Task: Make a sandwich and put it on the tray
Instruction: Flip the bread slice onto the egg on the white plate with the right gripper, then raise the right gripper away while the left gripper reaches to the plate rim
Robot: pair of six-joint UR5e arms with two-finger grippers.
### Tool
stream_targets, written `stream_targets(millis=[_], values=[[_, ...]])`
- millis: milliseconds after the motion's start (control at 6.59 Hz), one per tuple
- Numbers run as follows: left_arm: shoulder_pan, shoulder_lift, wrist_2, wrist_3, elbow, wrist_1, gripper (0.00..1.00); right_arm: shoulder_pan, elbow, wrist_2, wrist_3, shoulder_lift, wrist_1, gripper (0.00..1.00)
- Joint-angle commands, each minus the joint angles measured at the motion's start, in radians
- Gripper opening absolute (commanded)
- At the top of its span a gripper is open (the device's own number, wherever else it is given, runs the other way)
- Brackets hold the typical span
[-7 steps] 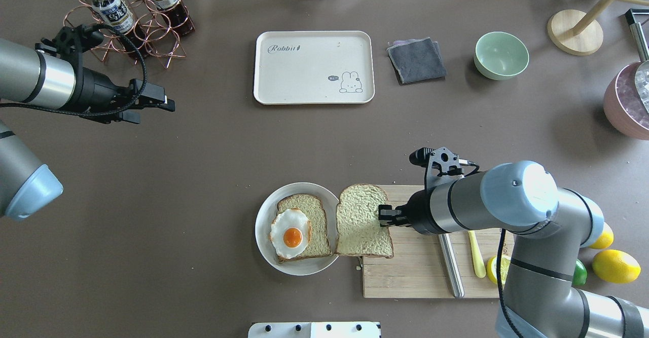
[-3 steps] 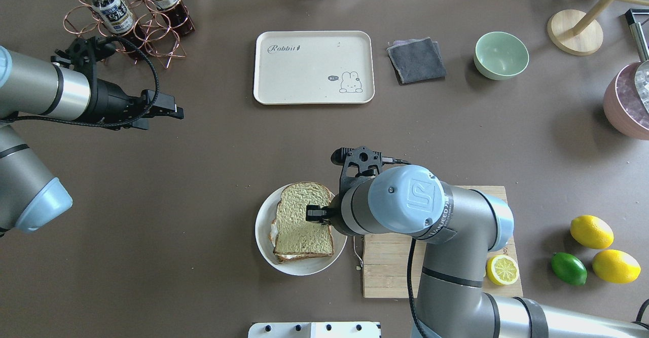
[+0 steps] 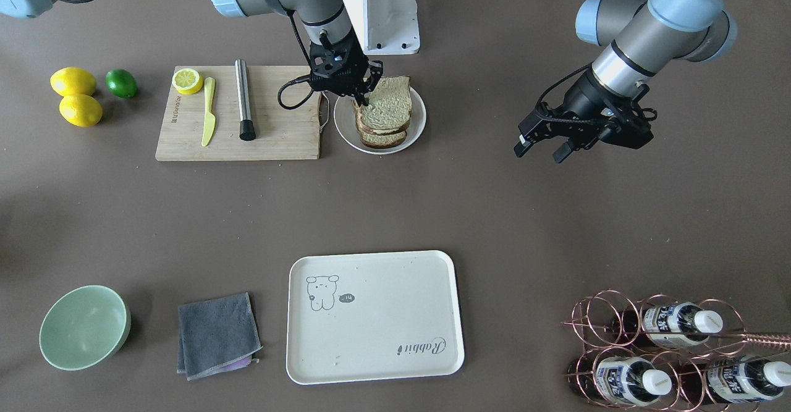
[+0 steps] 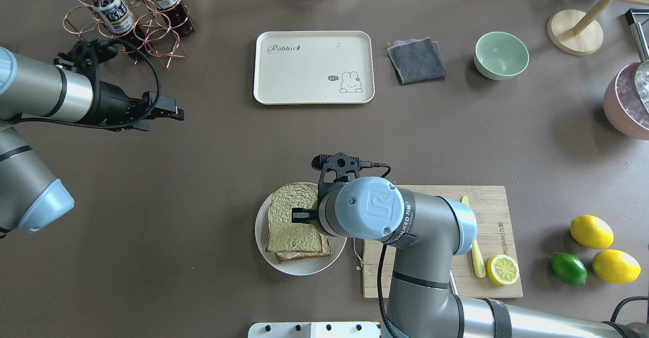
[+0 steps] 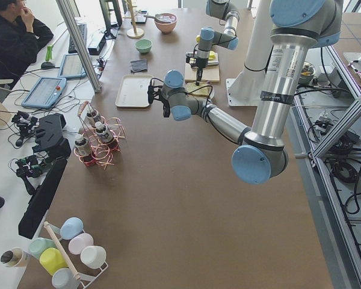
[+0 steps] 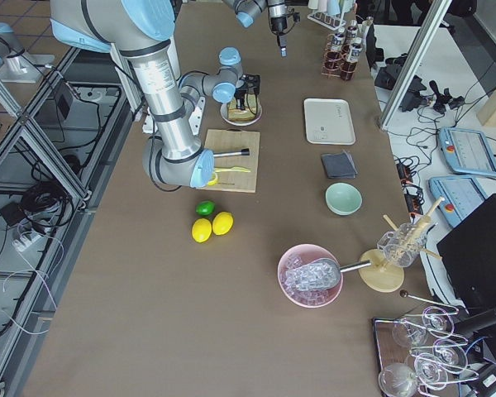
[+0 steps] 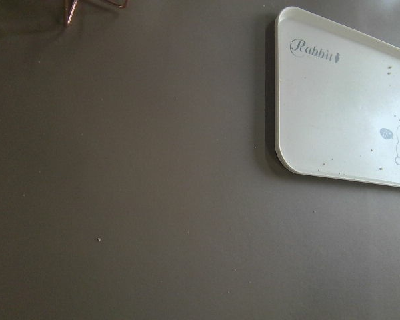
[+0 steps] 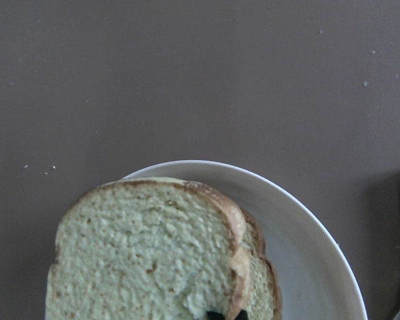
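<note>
Two slices: the sandwich point(image 4: 284, 236) is stacked on a round white plate point(image 4: 304, 269) in the lower centre of the overhead view. The top slice point(image 8: 140, 253) is set skewed, so a corner of the lower slice is left showing at the lower right.
Bread surface: the faces are pale green-tan and wrinkled, ringed by dark brown crust. The outline is squarish with a domed upper edge.
Right gripper point(image 4: 296, 215): it is closed narrowly on the right edge of the top slice. Only two black tips are seen at the crust in its wrist view.
Left gripper point(image 3: 539, 151): the fingers are spread wide, and it is held above the table point(image 4: 228, 150) at the middle left of the overhead view.
Tray point(image 4: 304, 74): it is cream and rectangular, with rounded corners and a raised rim. It is placed in the upper centre of the overhead view, well apart from the plate.
Edges: the plate's right rim is just beside the left edge of the pale wooden board point(image 4: 492, 196).
Open room: a broad band of matte brown table is seen between plate and tray.
Around the tray: a grey cloth point(image 4: 417, 60) and a green bowl point(image 4: 501, 55) are found to its right. A copper wire rack point(image 4: 127, 19) is in the upper left corner.
</note>
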Motion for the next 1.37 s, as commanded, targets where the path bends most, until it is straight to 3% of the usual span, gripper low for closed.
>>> stream_targets(millis=[0, 152, 303, 455, 607, 910, 1213], values=[[0.002, -0.002, 0.000, 0.000, 0.001, 0.001, 0.98, -0.005, -0.013, -0.004, -0.019, 0.000, 0.001, 0.89], [0.002, -0.005, 0.000, 0.000, 0.001, 0.000, 0.98, 0.000, -0.001, -0.002, -0.008, 0.002, 0.003, 1.00], [0.002, -0.008, 0.000, -0.001, -0.003, 0.000, 0.98, 0.014, 0.048, 0.007, -0.008, -0.016, 0.003, 1.00], [0.014, -0.008, 0.002, -0.003, -0.008, -0.005, 0.98, 0.058, 0.128, 0.054, -0.008, -0.047, -0.006, 1.00], [0.055, -0.002, 0.034, -0.011, -0.008, -0.049, 0.98, 0.133, 0.200, 0.161, -0.008, -0.081, -0.008, 1.00], [0.176, -0.003, 0.127, -0.080, -0.022, -0.065, 0.95, 0.265, 0.295, 0.333, -0.008, -0.125, -0.003, 1.00], [0.378, -0.006, 0.346, -0.122, -0.039, -0.068, 0.75, 0.400, 0.303, 0.480, -0.011, -0.151, 0.004, 1.00]])
